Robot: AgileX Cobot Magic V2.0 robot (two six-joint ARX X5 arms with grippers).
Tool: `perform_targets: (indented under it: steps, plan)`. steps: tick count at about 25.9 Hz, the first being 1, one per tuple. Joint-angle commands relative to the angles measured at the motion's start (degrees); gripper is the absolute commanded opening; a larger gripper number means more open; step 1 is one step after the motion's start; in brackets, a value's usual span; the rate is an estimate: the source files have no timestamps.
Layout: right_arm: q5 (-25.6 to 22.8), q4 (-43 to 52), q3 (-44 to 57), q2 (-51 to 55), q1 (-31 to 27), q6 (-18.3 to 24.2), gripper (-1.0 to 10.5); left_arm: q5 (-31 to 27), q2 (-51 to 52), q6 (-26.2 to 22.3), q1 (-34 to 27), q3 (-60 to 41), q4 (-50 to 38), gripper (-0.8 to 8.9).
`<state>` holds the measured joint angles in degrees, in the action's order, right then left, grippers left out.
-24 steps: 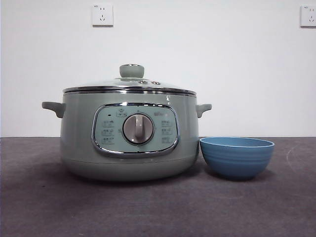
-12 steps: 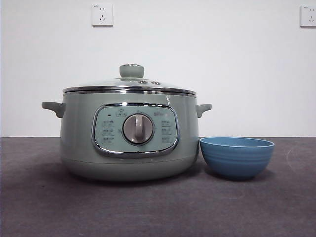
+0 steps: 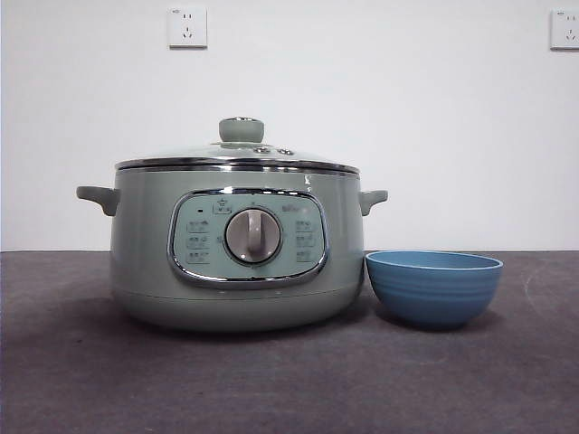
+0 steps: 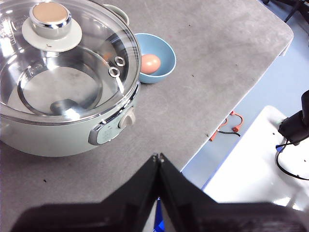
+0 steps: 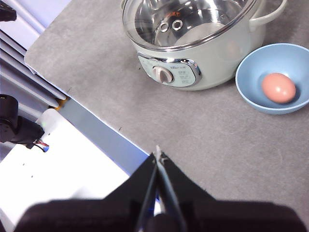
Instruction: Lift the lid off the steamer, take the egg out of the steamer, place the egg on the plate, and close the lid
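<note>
The sage-green steamer (image 3: 237, 253) stands on the table with the glass lid (image 3: 237, 155) resting shut on it; both also show in the left wrist view, steamer (image 4: 58, 137) and lid (image 4: 63, 63), and in the right wrist view, steamer (image 5: 212, 72) and lid (image 5: 188, 21). The blue plate (image 3: 433, 287) stands right beside it. The reddish-brown egg (image 4: 150, 63) lies in the plate (image 4: 166, 60); it also shows in the right wrist view (image 5: 278, 87). My left gripper (image 4: 158, 157) and right gripper (image 5: 158, 155) are shut and empty, held back above the table's front edge.
The grey table's front edge (image 5: 91, 118) lies under both grippers. A white surface (image 4: 251, 169) with cables sits below it. Two wall sockets (image 3: 187, 27) are on the white wall behind.
</note>
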<state>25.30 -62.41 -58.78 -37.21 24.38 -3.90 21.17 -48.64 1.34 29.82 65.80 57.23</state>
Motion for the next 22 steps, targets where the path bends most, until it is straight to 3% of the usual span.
perform_targets:
  steps: [1,8,11,13,16,22]
  plan:
    - [-0.2,0.2,0.3,0.1,0.1,-0.3,0.0,-0.1,0.0,0.1,0.2,0.2,-0.2,-0.03]
    - [-0.2,0.2,0.3,0.1,0.1,-0.3,0.0,-0.9,0.0,-0.6,0.2,0.2,-0.8,-0.03]
    - [-0.2,0.2,0.3,0.1,0.1,-0.3,0.0,-5.6,0.2,-2.5,-0.2,0.2,-4.9,-0.03]
    - [-0.1,0.2,0.3,0.1,0.1,-0.3,0.0,-9.5,1.0,-7.3,-1.6,0.2,-11.0,-0.03]
    - [-0.1,0.2,0.3,0.1,0.1,-0.3,0.0,-8.5,3.0,-12.8,-6.5,-0.9,-21.2,-0.03]
    - [-0.2,0.2,0.3,0.1,0.1,-0.3,0.0,-6.1,12.5,-13.2,-18.9,-11.7,-41.6,-0.03]
